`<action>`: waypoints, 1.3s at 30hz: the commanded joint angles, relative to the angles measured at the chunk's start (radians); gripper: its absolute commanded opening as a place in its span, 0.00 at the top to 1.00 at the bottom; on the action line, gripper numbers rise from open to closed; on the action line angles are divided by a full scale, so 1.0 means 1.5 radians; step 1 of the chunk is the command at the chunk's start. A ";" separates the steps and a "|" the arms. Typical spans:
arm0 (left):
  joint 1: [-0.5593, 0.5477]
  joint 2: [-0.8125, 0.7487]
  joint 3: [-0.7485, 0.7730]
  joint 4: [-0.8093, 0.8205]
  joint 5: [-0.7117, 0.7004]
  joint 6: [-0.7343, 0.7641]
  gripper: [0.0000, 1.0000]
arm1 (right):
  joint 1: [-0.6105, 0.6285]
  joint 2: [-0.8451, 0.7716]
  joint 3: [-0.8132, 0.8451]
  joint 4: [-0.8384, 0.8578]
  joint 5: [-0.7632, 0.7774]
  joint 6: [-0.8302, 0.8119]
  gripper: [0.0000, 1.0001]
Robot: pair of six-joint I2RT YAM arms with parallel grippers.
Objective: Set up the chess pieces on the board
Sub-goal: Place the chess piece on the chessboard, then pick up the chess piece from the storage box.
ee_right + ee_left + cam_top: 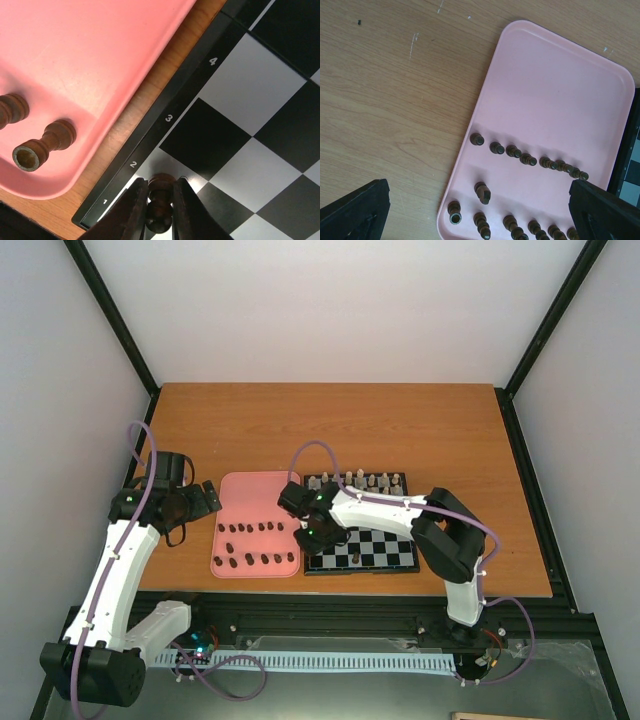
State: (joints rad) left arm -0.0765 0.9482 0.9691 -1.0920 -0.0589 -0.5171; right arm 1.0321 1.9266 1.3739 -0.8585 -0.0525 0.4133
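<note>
— Pale walls (pixel 330 300) on three sides, and a brown wooden counter (pixel 400 430) between them. What lies on it?

— There is a pink tray (pixel 255 490), left of centre. Just beside it on the right, with a thin strip of bare wood between, sits the board (pixel 385 558): black and pale squares inside a black rim, with numbers printed along the side that faces the tray.

— And the arms?

— The left arm reaches up to the tray's left edge. The right arm bends across the board toward its near-left corner.

— How do the left fingers stand?

— The left fingers (pixel 355 212) are spread wide, with nothing between them.

— The right fingers?

— The right fingers (pixel 131 212) are pressed in on one dark brown piece (pixel 161 197), pinching its body. It sits over the board's edge squares, by the numbers 1 and 2. Whether its base touches the board I cannot tell.

— Where are the other chess pieces?

— Most of the dark chess pieces (pixel 527 160) are on the tray, in two rough rows across its near half, all standing upright. One of them (pixel 42 147), close to the tray's corner nearest the board, shows a hollow top.

— Anything smaller?

— Cream-white pieces (pixel 365 480) stand in a row along the board's far edge.
</note>
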 commanded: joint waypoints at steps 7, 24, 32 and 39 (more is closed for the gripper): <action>0.005 -0.011 -0.002 0.007 0.000 0.003 0.00 | 0.011 -0.007 0.020 -0.009 0.005 -0.001 0.71; 0.005 -0.009 0.004 0.011 0.000 0.006 0.00 | 0.011 0.104 0.283 -0.067 0.019 -0.053 0.61; 0.004 -0.011 0.018 0.003 -0.002 0.002 0.00 | 0.007 0.189 0.334 -0.055 -0.007 -0.070 0.62; 0.005 -0.018 0.009 -0.004 -0.007 0.002 0.00 | -0.009 0.219 0.350 -0.049 -0.011 -0.080 0.64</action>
State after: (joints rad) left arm -0.0765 0.9398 0.9623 -1.0931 -0.0593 -0.5171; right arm 1.0344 2.2337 1.8576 -0.9363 -0.0620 0.3145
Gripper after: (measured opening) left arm 0.997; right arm 0.359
